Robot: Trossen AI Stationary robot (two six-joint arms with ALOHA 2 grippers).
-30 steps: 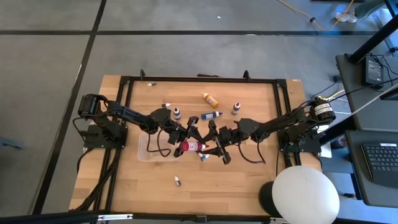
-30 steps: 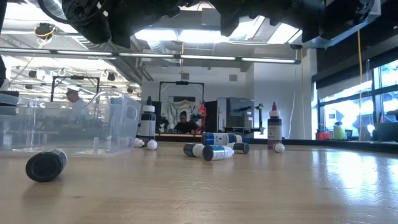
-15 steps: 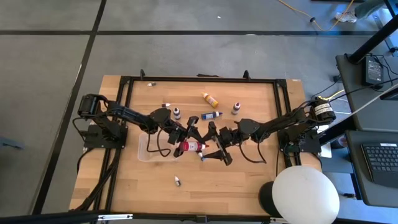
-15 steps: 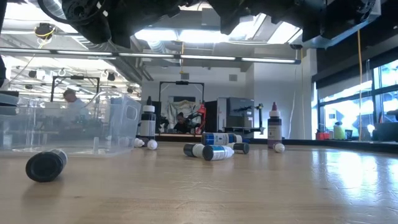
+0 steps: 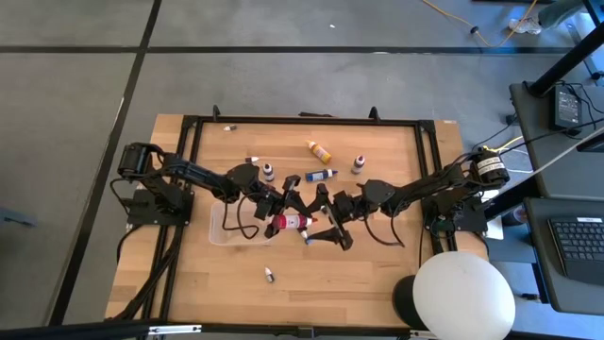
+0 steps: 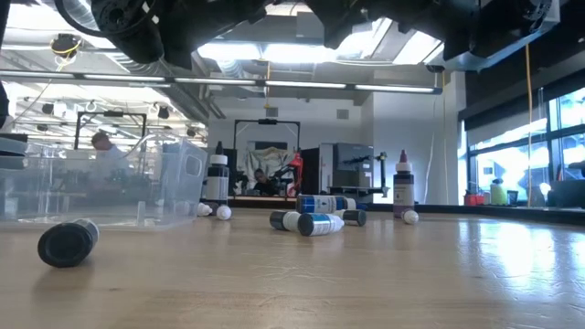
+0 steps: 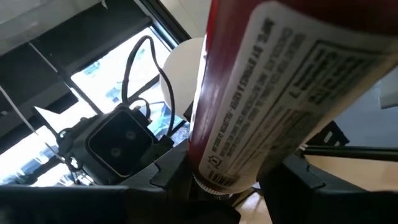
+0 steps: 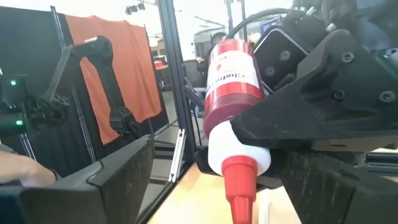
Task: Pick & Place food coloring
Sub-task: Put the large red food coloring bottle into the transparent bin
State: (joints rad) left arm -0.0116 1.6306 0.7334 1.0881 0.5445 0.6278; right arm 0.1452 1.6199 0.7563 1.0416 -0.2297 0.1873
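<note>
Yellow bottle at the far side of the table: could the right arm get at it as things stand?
Probably yes. The right gripper is open, empty and free of the red bottle the left gripper holds; the yellow bottle lies in the open.

Overhead looks down, low looks level, wrists closely share red bottle (image 8: 233, 93).

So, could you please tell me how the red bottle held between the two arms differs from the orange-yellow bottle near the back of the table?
The red bottle is about the same size as the orange-yellow bottle. The red bottle is up off the table, clamped in the left gripper beside the open right gripper; the orange-yellow bottle lies loose on the wood. The red bottle's tip is red, the orange-yellow bottle's cap looks white. Both lie on their sides.
</note>
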